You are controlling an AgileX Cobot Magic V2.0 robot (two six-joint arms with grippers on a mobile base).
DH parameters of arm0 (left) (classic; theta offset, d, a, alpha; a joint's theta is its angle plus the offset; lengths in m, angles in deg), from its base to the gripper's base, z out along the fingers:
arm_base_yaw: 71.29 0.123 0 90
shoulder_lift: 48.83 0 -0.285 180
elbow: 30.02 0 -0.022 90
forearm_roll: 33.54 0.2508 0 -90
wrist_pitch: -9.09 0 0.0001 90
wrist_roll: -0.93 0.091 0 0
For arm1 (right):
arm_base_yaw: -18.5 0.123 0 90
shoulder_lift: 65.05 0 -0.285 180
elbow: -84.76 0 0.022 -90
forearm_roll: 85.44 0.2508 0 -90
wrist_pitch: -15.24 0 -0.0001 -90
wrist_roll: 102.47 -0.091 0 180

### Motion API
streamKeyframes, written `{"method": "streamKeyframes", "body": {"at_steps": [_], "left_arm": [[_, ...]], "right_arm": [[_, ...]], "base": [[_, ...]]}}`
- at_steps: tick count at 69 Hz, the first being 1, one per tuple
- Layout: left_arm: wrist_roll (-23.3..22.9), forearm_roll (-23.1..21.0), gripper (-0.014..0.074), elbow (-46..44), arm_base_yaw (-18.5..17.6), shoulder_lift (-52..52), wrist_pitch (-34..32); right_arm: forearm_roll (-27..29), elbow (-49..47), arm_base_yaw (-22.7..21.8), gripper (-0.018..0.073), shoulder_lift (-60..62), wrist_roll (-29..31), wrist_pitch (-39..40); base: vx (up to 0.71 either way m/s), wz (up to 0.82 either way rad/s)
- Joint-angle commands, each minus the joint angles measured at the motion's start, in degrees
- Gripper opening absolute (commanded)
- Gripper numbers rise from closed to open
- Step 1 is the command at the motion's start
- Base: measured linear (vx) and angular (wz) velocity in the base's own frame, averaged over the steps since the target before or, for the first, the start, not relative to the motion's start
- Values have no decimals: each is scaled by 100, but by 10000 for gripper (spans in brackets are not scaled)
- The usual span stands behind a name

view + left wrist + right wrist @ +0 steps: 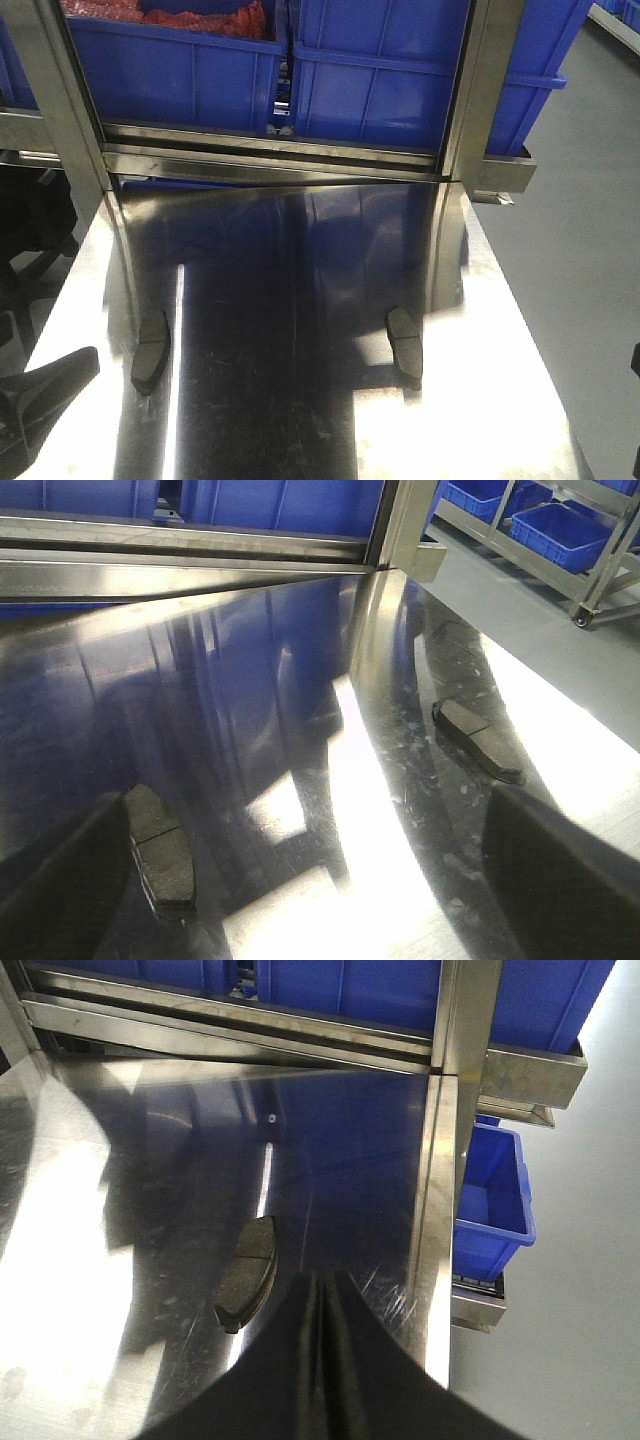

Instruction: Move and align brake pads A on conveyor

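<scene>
The left brake pad (151, 350) and the right brake pad (405, 345) are lying well apart on the shiny steel bench (280, 300). The left tool (305, 810) is being held wide open, gripping nothing; the right tool (320, 1285) is being held closed, fingers pressed together, empty.

The mirror-like steel surface (300, 400) is smooth, polished and finely scratched. Just ahead of the matt black right claw (320, 1285), a dark grey curved brake pad (247, 1272) looks dull and rough-faced. Beyond it, the blue plastic bins (380, 90) look semi-glossy.
</scene>
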State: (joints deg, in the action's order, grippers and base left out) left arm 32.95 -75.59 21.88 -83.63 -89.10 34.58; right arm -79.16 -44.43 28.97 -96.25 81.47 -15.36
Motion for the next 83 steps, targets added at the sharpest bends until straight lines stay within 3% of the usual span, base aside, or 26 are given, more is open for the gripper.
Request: {"method": "streamKeyframes", "body": {"at_steps": [1, 19, 26, 34, 44, 54, 61, 70, 83], "left_arm": [[-67, -130, 617, -239, -28, -115, -302], [42, -50, 609, -1404, -28, -1727, 250], [-84, 361, 608, -1895, -28, -2598, 92], [-963, 1137, 608, -2300, -28, -3326, -39], [-2738, 2686, 606, -2745, -32, -4059, 6], [-3959, 3800, 604, -3195, -233, -4625, 354], [-4504, 4133, 603, -3475, -517, -5109, 595], [-5179, 4250, 597, -3712, -540, -5698, 929], [-5383, 4272, 593, -3771, -540, -6246, 940]], "right_arm": [[6, -152, -19, -6, -44, 12, 421], [6, -152, -19, -6, -44, 12, 421], [6, -152, -19, -6, -44, 12, 421], [6, -152, -19, -6, -44, 12, 421], [6, -152, -19, -6, -44, 12, 421], [6, -152, -19, -6, -44, 12, 421], [6, -152, -19, -6, -44, 12, 421], [6, -152, -19, -6, -44, 12, 421], [6, -152, -19, -6, -44, 12, 421]], "base": [[0, 0], [0, 0], [0, 0], [0, 0], [0, 0], [0, 0], [0, 0], [0, 0], [0, 0]]}}
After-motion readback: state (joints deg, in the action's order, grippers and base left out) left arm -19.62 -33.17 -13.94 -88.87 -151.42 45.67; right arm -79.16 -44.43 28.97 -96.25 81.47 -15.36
